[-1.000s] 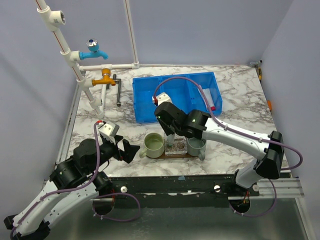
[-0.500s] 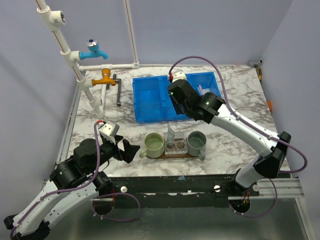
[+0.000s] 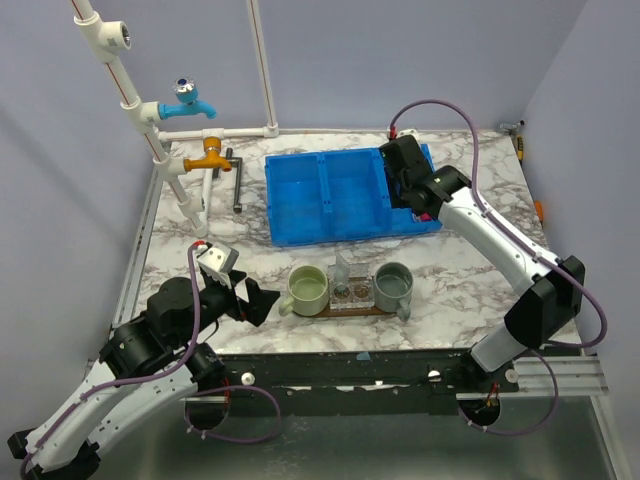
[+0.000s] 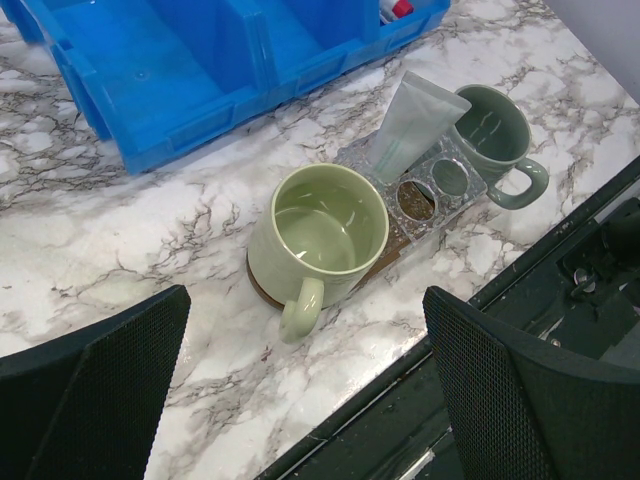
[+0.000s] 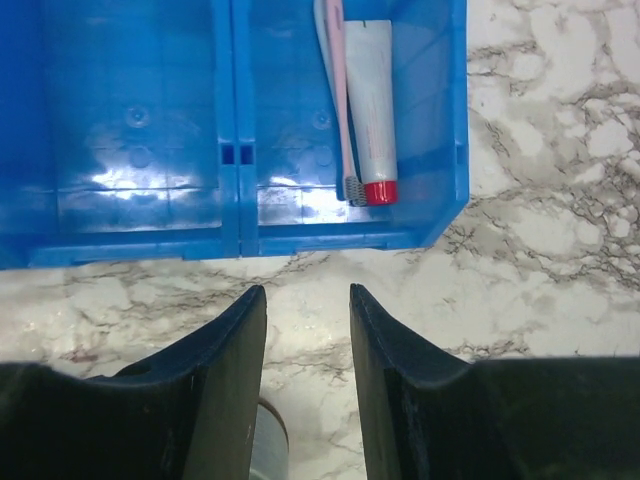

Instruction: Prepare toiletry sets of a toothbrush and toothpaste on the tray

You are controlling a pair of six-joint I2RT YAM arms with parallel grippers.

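Observation:
The dark-brown tray (image 3: pixel 350 312) lies near the table's front edge and carries a clear holder (image 4: pixel 425 195) between two mugs. A whitish-grey toothpaste tube (image 4: pixel 413 122) stands tilted in that holder (image 3: pixel 344 271). A pink toothbrush (image 5: pixel 340 100) and a second toothpaste tube (image 5: pixel 369 95) with a red cap lie side by side in the right compartment of the blue bin (image 5: pixel 140 250). My right gripper (image 5: pixel 305 300) hangs open and empty over that bin's near rim (image 3: pixel 403 180). My left gripper (image 4: pixel 305 300) is wide open, raised at the front left (image 3: pixel 255 300), short of the light-green mug (image 4: pixel 318 232).
A darker green mug (image 4: pixel 490 130) stands on the tray's right end. White pipes with a blue tap (image 3: pixel 188 98) and an orange tap (image 3: pixel 210 155) stand at the back left. The table's black front edge (image 4: pixel 420 420) runs just below my left fingers.
My right gripper has left the toothpaste tube standing in the holder, then risen and moved back and right, from over the tray to the bin's right compartment. The left arm has not moved.

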